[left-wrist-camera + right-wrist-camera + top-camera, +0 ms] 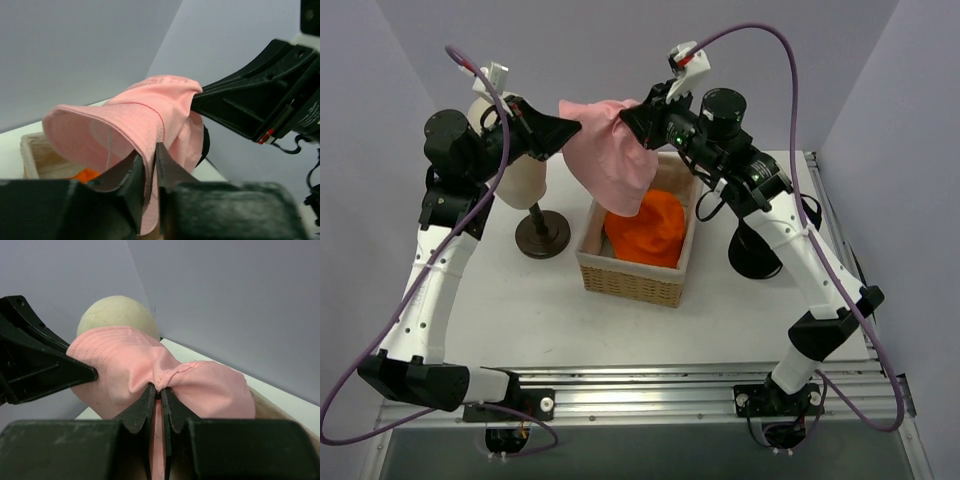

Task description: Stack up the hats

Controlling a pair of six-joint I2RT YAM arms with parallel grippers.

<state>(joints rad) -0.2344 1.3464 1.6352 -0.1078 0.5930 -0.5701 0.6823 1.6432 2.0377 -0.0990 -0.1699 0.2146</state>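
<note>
The pale pink bucket hat (612, 152) hangs in the air above the basket, held by both grippers. My left gripper (576, 128) is shut on its left brim, which shows in the left wrist view (150, 155). My right gripper (628, 118) is shut on its right brim, seen in the right wrist view (161, 388). The pink hat shows in both wrist views (135, 120) (200, 385). The bright orange bucket hat (650, 228) lies in the woven basket (630, 278) below. The tan cap is out of view.
The cream mannequin head (520, 170) stands on a dark round stand (542, 234) left of the basket, and shows behind the hat in the right wrist view (117, 315). The black cap sits right of the basket.
</note>
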